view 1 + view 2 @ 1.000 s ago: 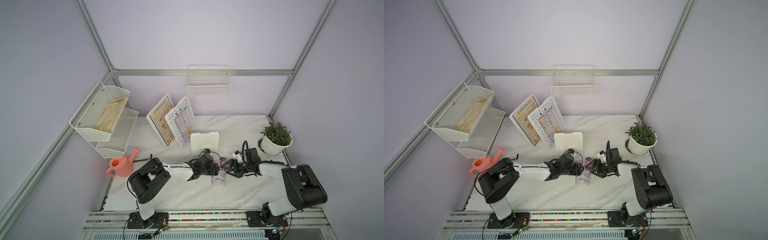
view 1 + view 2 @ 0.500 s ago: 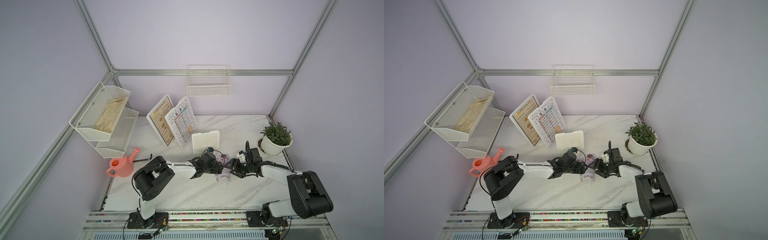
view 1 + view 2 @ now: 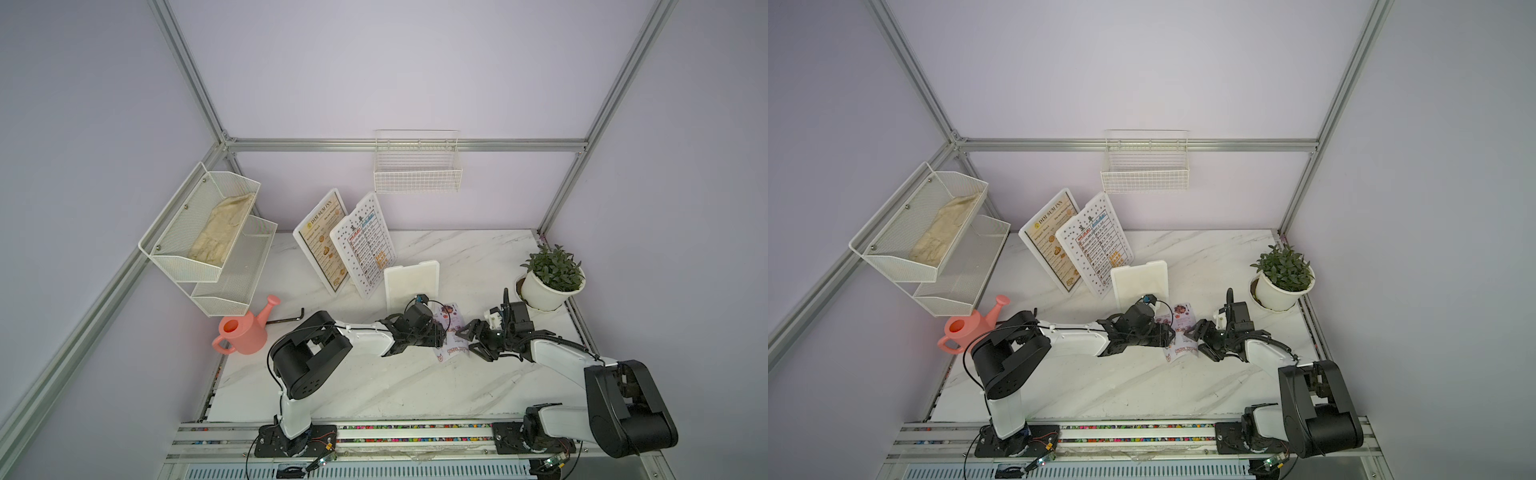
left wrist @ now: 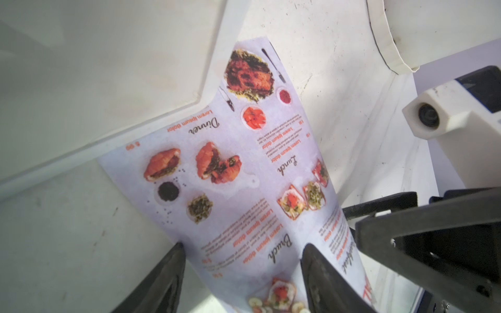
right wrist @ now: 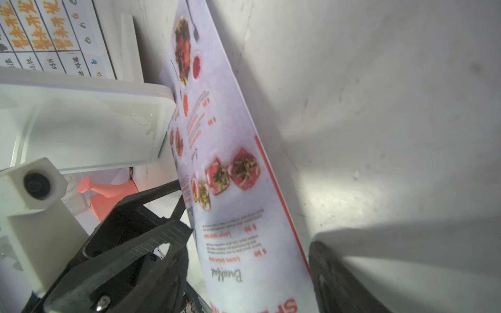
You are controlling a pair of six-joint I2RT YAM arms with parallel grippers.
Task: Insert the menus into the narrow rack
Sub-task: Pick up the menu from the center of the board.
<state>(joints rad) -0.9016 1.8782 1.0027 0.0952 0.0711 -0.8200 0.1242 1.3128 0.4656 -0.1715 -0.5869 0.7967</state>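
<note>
Marble tabletop carrying rack with DIM SUM INN menu and grid menu leaning just behind it; potted plant at right edge, pink watering can at left. Small leaflet raised between both arms just in front of rack, rack corner crowding its edge. Left tool spread around leaflet, grip unclear; right tool spread at its other edge, both shifted to the right since a second ago.

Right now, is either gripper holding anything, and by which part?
Cannot be told. The small leaflet stands tilted, its lower end between the spread fingers of the left gripper, the right gripper open around it; no firm pinch shows.
</note>
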